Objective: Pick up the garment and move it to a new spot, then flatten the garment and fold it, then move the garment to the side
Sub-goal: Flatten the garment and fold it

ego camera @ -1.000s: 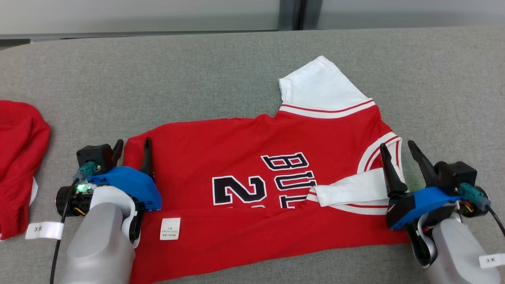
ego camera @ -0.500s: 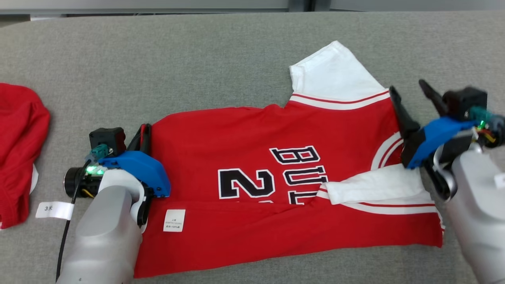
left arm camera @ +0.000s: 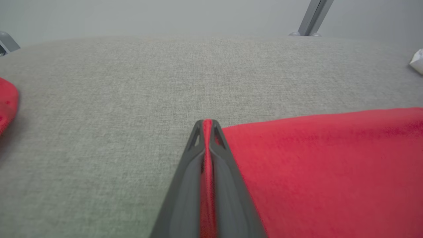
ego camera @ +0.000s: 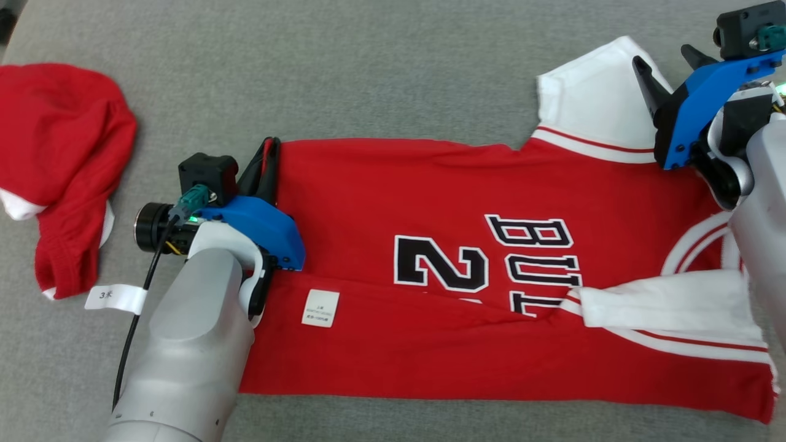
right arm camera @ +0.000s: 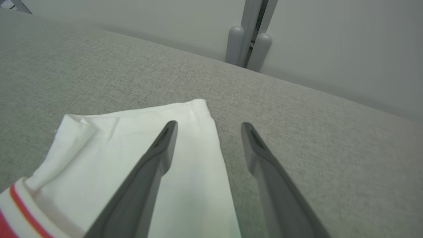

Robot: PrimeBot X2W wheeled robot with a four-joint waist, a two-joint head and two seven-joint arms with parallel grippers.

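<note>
One long fold down, far half waiting

I am reading the jersey (ego camera: 466,202) as flattened and partly folded. It is lying spread on the desk (ego camera: 368,73), and its near long edge is sitting turned up over the front. A white label (ego camera: 320,307) is showing there, and the near sleeve (ego camera: 663,301) is lying across the lettering. The far half is lying unfolded with the far sleeve (ego camera: 589,98) sticking out away from me. So I am judging the far fold, any crosswise folds and the move to the side as all left to do.

The long axis is running left to right across the head view, hem toward my left, neck toward my right, lettering lying sideways.

My left claw (ego camera: 265,161) is clenching the far hem corner; red cloth is showing pinched between its fingers in the left wrist view. My right claw (ego camera: 663,58) is hanging released over the far sleeve's outer edge, one finger above white cloth, the other above bare desk. Another red garment (ego camera: 61,141) is lying bunched well off to my left.
</note>
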